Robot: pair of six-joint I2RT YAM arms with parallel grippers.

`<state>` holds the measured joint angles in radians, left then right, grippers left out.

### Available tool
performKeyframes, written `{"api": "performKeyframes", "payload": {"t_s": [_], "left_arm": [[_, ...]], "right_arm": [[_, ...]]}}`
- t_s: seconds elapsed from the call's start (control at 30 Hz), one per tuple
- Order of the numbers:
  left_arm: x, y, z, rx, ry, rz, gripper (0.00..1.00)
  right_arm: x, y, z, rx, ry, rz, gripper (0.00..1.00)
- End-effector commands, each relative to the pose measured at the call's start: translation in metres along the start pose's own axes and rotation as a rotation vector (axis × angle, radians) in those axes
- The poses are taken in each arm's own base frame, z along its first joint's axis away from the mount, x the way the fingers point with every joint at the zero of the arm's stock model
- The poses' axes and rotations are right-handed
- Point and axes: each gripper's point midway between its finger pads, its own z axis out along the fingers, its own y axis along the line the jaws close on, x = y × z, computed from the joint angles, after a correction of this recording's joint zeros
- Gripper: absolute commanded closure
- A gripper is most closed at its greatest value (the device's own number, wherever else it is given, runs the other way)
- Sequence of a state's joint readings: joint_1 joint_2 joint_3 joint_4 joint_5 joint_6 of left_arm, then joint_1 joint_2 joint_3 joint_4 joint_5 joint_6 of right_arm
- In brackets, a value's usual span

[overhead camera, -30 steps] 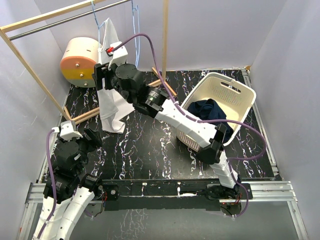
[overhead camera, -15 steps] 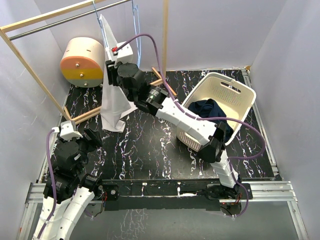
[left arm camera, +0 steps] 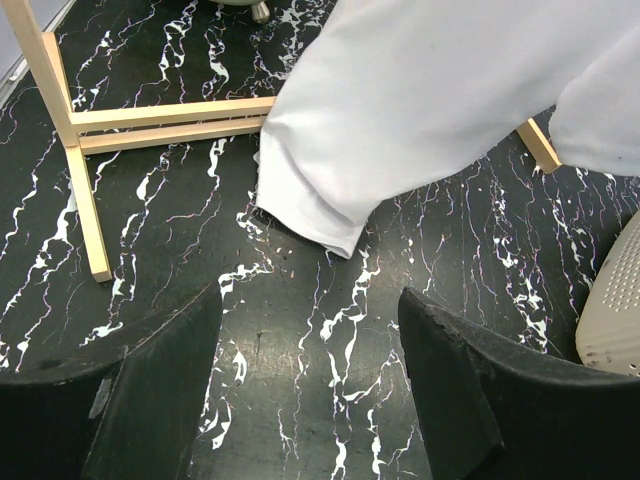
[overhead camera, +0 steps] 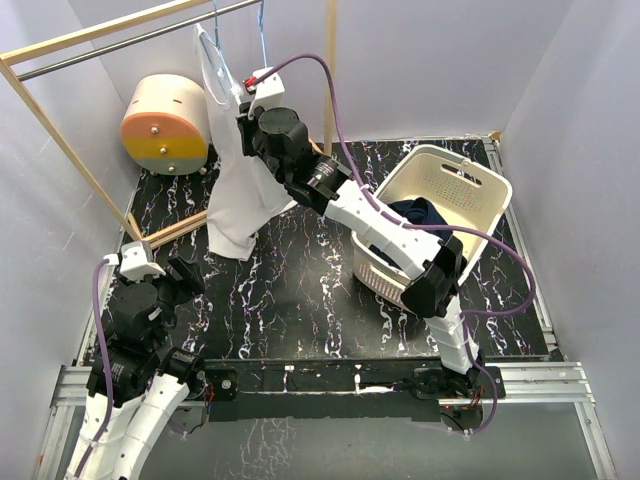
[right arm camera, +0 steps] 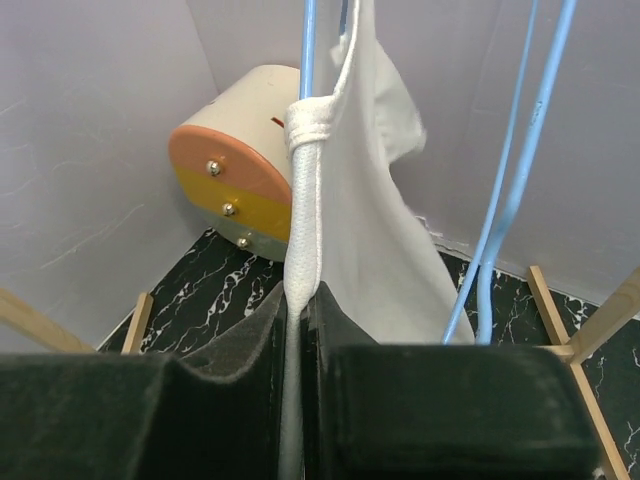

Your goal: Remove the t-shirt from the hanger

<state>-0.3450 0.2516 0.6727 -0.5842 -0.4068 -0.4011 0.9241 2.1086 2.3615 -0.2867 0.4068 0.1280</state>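
Note:
A white t-shirt [overhead camera: 238,185] hangs from a light blue wire hanger [overhead camera: 262,22] on the rail at the back left, its hem touching the black marbled table. My right gripper [right arm camera: 300,300] is shut on the shirt's ribbed collar [right arm camera: 303,190], right beside the blue hanger wire [right arm camera: 510,190]. From above, the right gripper [overhead camera: 248,112] sits high against the shirt near the hanger. My left gripper [left arm camera: 310,320] is open and empty, well above the table, with the shirt's hem [left arm camera: 320,215] ahead of it. It rests at the near left [overhead camera: 150,285].
A wooden clothes rack [overhead camera: 60,130] with a metal rail [overhead camera: 130,38] frames the back left. A cream, orange and yellow drum [overhead camera: 165,122] lies behind it. A white laundry basket [overhead camera: 470,185] holding dark clothing [overhead camera: 418,220] stands at the right.
The right gripper moved rightward along the shirt toward the hanger and shut on the collar. The shirt's body swung right with it. The left arm stayed still.

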Motion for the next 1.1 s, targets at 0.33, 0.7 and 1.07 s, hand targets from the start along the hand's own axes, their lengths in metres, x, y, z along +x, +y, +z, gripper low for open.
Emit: {"api": "performKeyframes", "payload": {"t_s": [0.33,0.7,1.07], "left_arm": [[-0.001,0.0,0.001,0.002,-0.007,0.004,0.31],[0.0,-0.001,0.0,0.011,-0.006,0.008,0.31],[-0.014,-0.028,-0.007,0.17,-0.043,0.062,0.17]], "right_arm": [[-0.139,0.001,-0.059,-0.106,-0.397,0.009,0.92],[-0.141,-0.003,-0.084,-0.135,-0.321,0.007,0.92],[-0.057,-0.003,-0.194,-0.394,-0.026,0.052,0.92]]}}
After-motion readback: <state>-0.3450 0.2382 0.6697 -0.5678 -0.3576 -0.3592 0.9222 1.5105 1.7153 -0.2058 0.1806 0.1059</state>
